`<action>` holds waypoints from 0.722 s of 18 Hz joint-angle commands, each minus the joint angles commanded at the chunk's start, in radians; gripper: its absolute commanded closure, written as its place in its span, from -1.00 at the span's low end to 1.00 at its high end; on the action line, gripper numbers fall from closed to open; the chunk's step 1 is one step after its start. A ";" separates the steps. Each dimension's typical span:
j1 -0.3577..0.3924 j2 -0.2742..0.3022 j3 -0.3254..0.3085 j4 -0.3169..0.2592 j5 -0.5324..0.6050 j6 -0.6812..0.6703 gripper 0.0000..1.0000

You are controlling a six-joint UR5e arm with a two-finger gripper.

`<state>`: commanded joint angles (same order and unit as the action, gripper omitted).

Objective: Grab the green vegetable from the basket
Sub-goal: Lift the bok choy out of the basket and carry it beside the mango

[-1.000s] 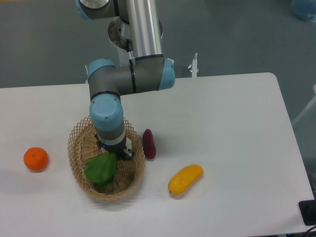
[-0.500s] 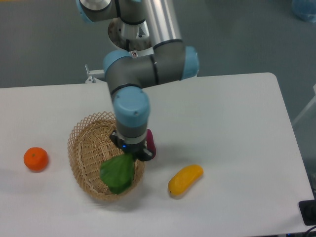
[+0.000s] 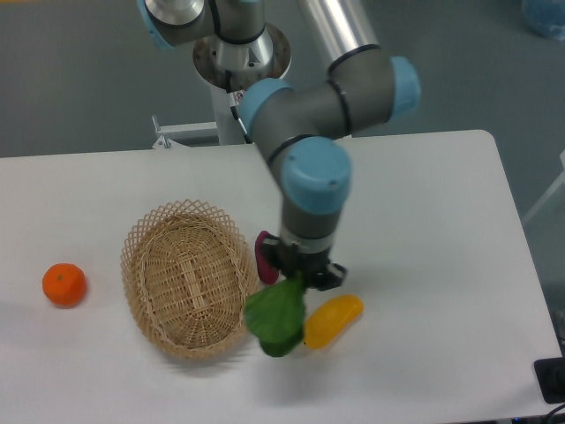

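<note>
beside the basket point(image 3: 187, 276), above the table point(image 3: 424, 221): green vegetable point(image 3: 277, 318), held aloft.
gripper point(image 3: 302, 276) clenched on its stem end, leaves hanging down, clear of the rim; overlaps yellow fruit point(image 3: 334, 320), purple piece point(image 3: 263, 254) behind.

The tool point(image 3: 303, 281) has its fingertips mostly in view above the green vegetable point(image 3: 276, 318). The wrist covers the right edge of the purple piece point(image 3: 263, 255). Leaves overlap the yellow fruit's point(image 3: 336, 317) left end.
</note>
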<state>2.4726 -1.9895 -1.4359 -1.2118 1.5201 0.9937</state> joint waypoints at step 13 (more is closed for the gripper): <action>0.147 -0.094 0.086 0.009 0.060 0.272 0.53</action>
<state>2.6200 -2.0831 -1.3499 -1.2026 1.5800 1.2655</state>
